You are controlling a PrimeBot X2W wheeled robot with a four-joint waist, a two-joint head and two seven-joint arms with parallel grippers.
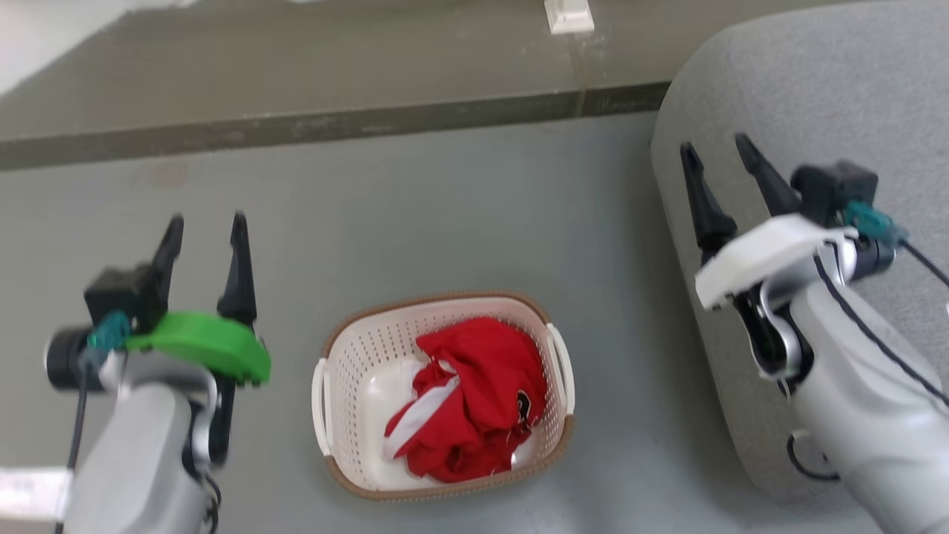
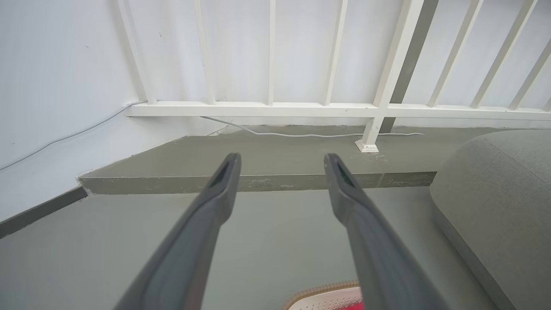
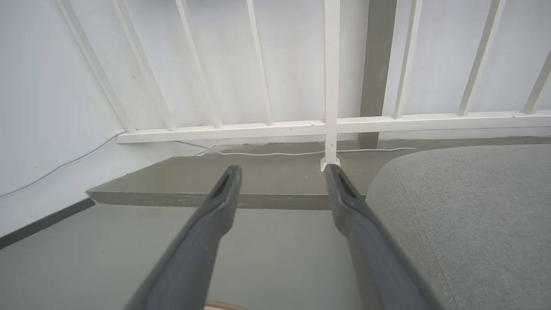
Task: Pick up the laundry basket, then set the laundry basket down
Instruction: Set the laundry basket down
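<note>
Your left gripper (image 1: 207, 222) hangs over the grey floor (image 1: 445, 208), off to the left of the cream-white oval plastic laundry basket (image 1: 361, 354). Its jaws are released and spread wide, with nothing between them and nothing touching either finger.

Your right gripper (image 1: 715, 144) is further forward on the other side, over the edge of a rounded grey fabric cushion (image 1: 801, 89). Its jaws are also released, about as wide as the left pair, and they hold nothing.

The basket stands upright on the floor between your two arms, well apart from both grippers. It has perforated walls, a brown woven-look rim and a white handle on each side. A crumpled red garment with white stripes (image 1: 474, 393) lies inside it.

In the left wrist view, a corner of the brown rim and a bit of red sit at the bottom edge, just beside one finger. Both wrist views face a white railing (image 2: 275, 110) standing on a raised olive step (image 2: 258, 150).
</note>
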